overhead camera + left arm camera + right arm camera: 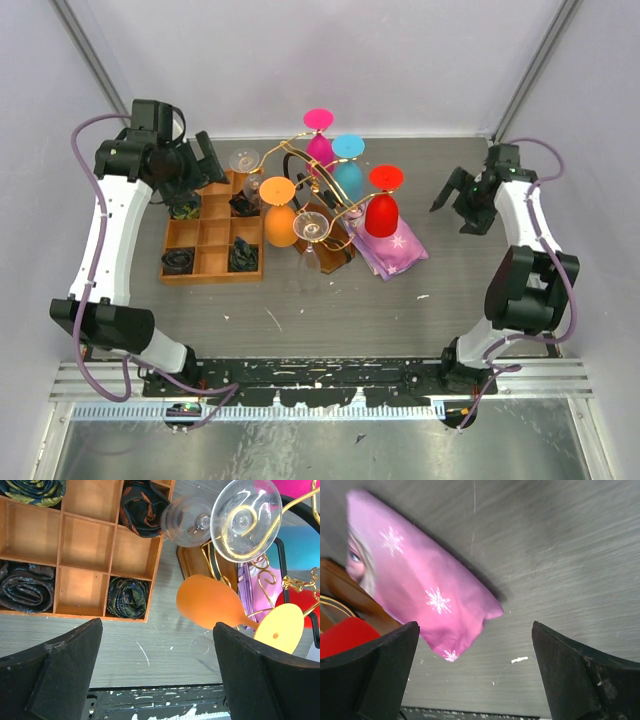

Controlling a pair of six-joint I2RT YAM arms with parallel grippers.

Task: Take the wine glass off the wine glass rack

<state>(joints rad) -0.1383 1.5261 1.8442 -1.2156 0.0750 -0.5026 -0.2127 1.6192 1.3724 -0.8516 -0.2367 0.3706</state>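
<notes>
Your wine glass rack (340, 232) stands near the middle of the grey table (420, 320), its dark wooden base flat on the surface. Every glass hangs foot-up from a gold hook, and none is off the rack yet. Taking the rack as the clock centre in the top view:

- a magenta wine glass (320, 140) at 12 o'clock
- a teal wine glass (348, 170) at 1
- a red wine glass (382, 212) at 3
- an orange wine glass (210, 602) at 9
- a far clear wine glass (245, 517) at 10
- a near clear wine glass (310, 232) at 6

At 4 o'clock a pink snowflake-print cloth (430, 595) lies against the rack's base. At 9 o'clock, just beside the rack, sits a compartmented wooden tray (212, 262) with rolled neckties (127, 597) in several of its cells.

Your left gripper (157, 627) hangs at 10 o'clock over the far side of the tray. Its fingers are spread as wide as they go, with nothing between them. In its wrist view the orange glass and the far clear glass lie ahead toward 1 o'clock, and neither is touched.

Your right gripper (475, 630) hangs at 3 o'clock, well apart from the rack. Its fingers are likewise spread fully and hold nothing. Below it you see much of the pink cloth and the table.
</notes>
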